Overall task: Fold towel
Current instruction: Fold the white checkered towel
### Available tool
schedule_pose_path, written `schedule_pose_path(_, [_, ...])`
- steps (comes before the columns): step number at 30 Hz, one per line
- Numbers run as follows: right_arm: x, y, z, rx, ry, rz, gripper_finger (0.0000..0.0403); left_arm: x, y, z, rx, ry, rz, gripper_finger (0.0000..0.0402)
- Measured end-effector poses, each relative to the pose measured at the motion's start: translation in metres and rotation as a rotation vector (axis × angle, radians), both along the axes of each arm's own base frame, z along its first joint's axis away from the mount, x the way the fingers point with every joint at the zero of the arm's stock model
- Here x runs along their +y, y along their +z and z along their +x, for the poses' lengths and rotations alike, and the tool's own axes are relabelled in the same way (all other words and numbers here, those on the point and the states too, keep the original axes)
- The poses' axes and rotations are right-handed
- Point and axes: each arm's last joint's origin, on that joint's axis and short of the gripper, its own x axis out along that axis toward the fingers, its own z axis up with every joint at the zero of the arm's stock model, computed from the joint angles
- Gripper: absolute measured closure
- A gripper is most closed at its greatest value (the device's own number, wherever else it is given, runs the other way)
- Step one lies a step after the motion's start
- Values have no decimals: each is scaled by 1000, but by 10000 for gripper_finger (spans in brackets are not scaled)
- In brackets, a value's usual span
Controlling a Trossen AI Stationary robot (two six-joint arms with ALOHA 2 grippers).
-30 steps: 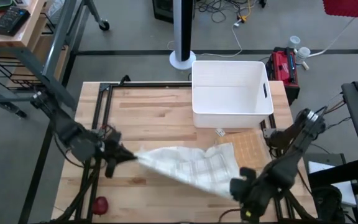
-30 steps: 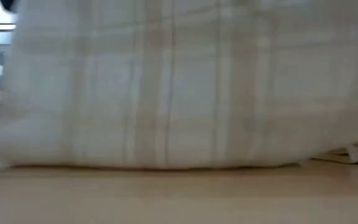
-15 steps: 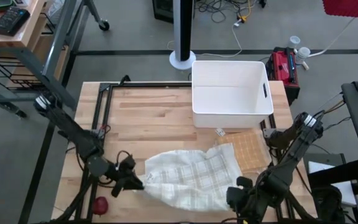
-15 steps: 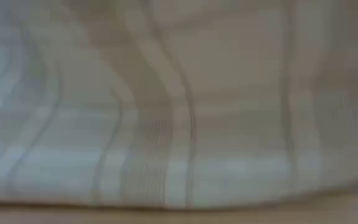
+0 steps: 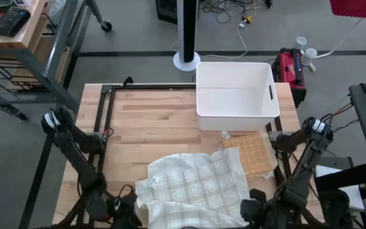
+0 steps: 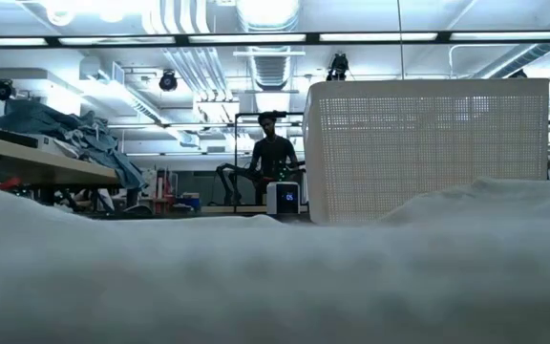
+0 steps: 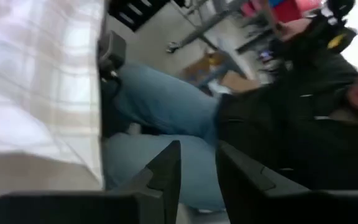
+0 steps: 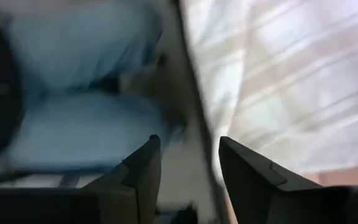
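Observation:
The white plaid towel [image 5: 196,187] lies spread and rumpled on the wooden table [image 5: 151,121], reaching its near edge. It fills the low view's foreground [image 6: 256,277]. My left gripper [image 5: 129,216] is at the near edge, just off the towel's near left corner. Its fingers [image 7: 197,168] are open with nothing between them, and the towel [image 7: 36,93] lies beside them. My right gripper [image 5: 256,213] is at the near edge by the towel's near right corner. It is open [image 8: 188,168] with nothing between its fingers, the towel [image 8: 291,87] lying alongside.
A white bin [image 5: 237,92] stands at the far right of the table. A tan cloth [image 5: 258,156] lies between the bin and the towel, partly under the towel's right edge. A person in blue jeans [image 7: 160,112] is close beyond the near edge.
Both grippers have moved toward the table's near edge, the left one farther and downward, and have let go of the towel. The towel was stretched between them above the table. It has dropped and now lies spread on the wood.

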Motion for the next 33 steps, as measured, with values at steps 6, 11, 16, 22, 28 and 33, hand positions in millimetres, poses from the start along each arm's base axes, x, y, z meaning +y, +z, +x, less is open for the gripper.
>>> schedule_pose_path(6, [-11, -29, -9, -46, -162, -198, 251, -5, -4, 9, 89, 198, 273, 323])
schedule_pose_path(11, [-38, -64, -3, 11, -367, -327, 260, 21, -8, 13, 268, 464, 373, 331])
schedule_pose_path(16, [-62, -82, 10, -39, -436, -451, 266, 39, -18, 20, 347, 508, 432, 323])
schedule_pose_path(22, [-95, -92, 31, -11, -390, -568, 261, 48, -28, 24, 360, 512, 466, 300])
schedule_pose_path(28, [-121, -97, 48, 17, -136, -721, 261, 50, -33, 24, 341, 527, 458, 283])
schedule_pose_path(33, [-131, -106, 44, 47, 80, -822, 273, 49, -32, 24, 331, 519, 466, 275])
